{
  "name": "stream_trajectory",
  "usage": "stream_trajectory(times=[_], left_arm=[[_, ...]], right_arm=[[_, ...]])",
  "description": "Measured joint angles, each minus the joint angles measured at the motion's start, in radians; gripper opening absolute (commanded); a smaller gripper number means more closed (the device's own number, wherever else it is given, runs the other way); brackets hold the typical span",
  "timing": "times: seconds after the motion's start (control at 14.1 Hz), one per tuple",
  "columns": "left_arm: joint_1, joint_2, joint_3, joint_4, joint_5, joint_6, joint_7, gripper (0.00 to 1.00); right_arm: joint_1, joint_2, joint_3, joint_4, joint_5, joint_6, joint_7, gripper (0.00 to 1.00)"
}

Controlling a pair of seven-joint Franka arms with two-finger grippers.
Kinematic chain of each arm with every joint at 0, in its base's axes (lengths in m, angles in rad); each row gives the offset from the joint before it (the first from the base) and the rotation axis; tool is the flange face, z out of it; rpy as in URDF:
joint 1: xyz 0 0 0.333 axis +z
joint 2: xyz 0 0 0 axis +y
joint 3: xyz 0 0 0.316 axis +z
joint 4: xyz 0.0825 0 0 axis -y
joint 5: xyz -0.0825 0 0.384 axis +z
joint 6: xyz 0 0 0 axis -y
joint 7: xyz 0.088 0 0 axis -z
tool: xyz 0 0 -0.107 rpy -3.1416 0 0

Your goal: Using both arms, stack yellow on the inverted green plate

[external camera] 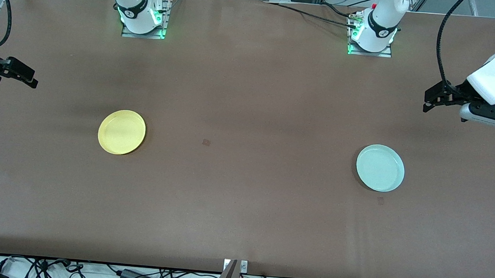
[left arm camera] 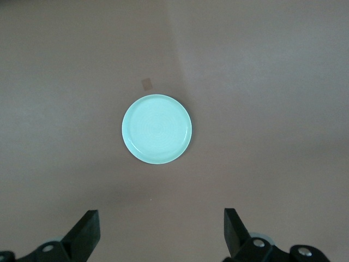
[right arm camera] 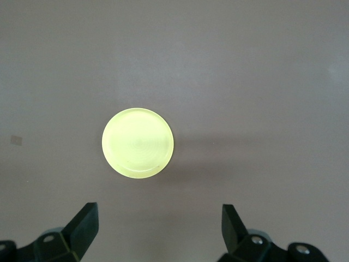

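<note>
Yellow plate (external camera: 121,131), no legible markings

The front view looks down from high across the table (external camera: 242,224) toward both robot bases, taking in its whole width. The left wrist view looks straight down from well above the left arm's end, past its open left gripper (left arm camera: 158,232), and shares the pale green plate (left arm camera: 157,129) with the front view. The right wrist view looks down likewise past the right gripper (right arm camera: 158,229), sharing the yellow plate (right arm camera: 138,143) with the front view.
</note>
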Motion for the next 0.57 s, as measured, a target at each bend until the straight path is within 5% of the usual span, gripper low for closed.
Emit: stream_trajectory(times=[0.57], left_arm=[[0.014,0.073,0.01,0.002,0.0,-0.027,0.001,1.0]], right_arm=[[0.005,0.108,0.007,-0.008,0.016,0.004,0.0,1.0]])
